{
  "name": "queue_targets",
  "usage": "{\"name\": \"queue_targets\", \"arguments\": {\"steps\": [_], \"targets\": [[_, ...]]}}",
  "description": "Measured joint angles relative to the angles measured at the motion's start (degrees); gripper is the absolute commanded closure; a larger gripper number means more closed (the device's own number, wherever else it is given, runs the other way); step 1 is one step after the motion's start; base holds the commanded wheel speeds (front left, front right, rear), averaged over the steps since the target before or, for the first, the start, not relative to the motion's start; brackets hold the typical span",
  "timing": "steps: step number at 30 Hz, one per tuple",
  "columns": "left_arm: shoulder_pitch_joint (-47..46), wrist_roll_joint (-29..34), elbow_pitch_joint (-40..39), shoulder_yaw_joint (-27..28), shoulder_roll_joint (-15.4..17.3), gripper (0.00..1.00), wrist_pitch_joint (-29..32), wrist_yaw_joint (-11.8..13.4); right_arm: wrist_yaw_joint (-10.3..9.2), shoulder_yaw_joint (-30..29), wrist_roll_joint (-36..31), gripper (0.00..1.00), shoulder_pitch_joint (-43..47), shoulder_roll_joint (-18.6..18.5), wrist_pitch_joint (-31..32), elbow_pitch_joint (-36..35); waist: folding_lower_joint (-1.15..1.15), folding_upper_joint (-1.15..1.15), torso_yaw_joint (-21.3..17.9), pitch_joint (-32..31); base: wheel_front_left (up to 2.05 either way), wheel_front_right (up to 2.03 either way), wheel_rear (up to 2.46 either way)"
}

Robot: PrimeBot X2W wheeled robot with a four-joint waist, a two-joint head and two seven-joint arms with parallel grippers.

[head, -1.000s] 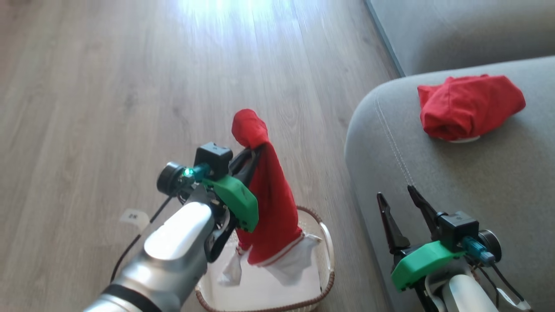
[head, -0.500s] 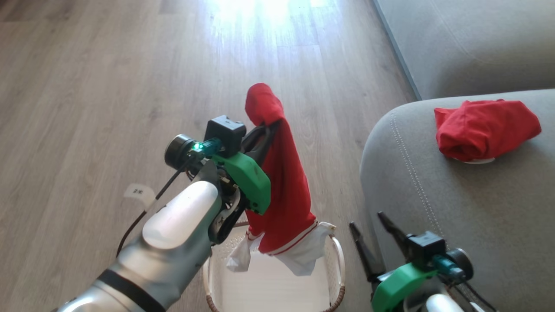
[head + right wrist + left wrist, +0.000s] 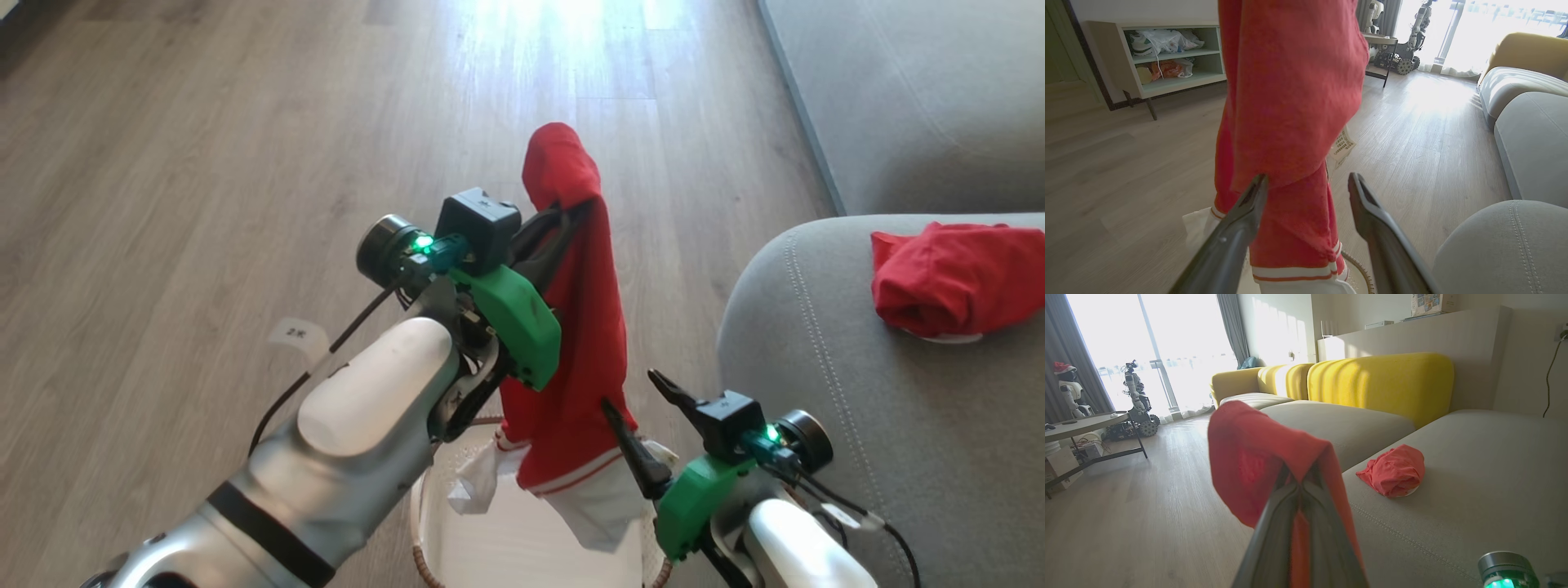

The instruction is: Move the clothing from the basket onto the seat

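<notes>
**Lift-and-carry step, second piece of clothing.**

The left gripper (image 3: 563, 222) has its jaws pinched fully together on a fold near the top of a red garment (image 3: 584, 343). A short flap of cloth flops over beyond the jaw tips, and the rest hangs straight down beneath them. The white-banded hem dangles far below the jaws, over the cream basket (image 3: 429, 539), and appears to be clear of its floor.

The right gripper (image 3: 630, 390) has its jaws spread wide and holds nothing. The lower part of the hanging garment lies just ahead of the jaws and partly between them, and no grip is made.

To the right of both pairs of jaws is the grey seat (image 3: 816, 392). The other red garment (image 3: 947, 278) lies bunched on it, well apart from either gripper.

The next move probably calls for closing the right jaws on the hanging garment, then carrying it rightward, high enough for the hem to clear the seat's rounded edge. The left jaws should part only once the right jaws hold the cloth.
</notes>
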Motion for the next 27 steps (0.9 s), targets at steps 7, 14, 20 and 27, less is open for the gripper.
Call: {"name": "queue_targets", "arguments": {"steps": [7, 14, 20, 27], "targets": [[0.0, 0.04, -3.27, -1.18, -0.68, 1.0, 0.49, 0.0, 0.0, 3.46, 2.56, 0.0, -5.2, -0.09, -0.01, 5.26, 0.0, 0.0, 1.97, 0.01, 0.0, 0.0, 0.0], [0.01, -0.02, -5.22, -1.33, -0.77, 1.0, 1.0, 0.07, 0.0, 7.51, 6.19, 0.66, -9.16, -0.13, -0.01, 7.49, 0.0, 0.0, 3.08, 0.39, 0.0, 0.0, 0.0], [0.08, -0.04, -5.33, -1.27, 0.46, 1.0, 1.26, 1.09, 0.0, 8.58, 7.9, 1.0, -9.89, -0.15, -0.01, 7.55, 0.0, 0.0, 3.19, 0.89, 0.0, 0.0, 0.0], [1.21, -1.77, -3.32, -0.52, 1.89, 0.91, 0.53, 1.68, 0.0, 6.23, 7.78, 1.0, -9.73, -0.22, -0.01, 4.92, 0.0, 0.0, 1.66, 1.34, 0.0, 0.0, 0.0]]}}
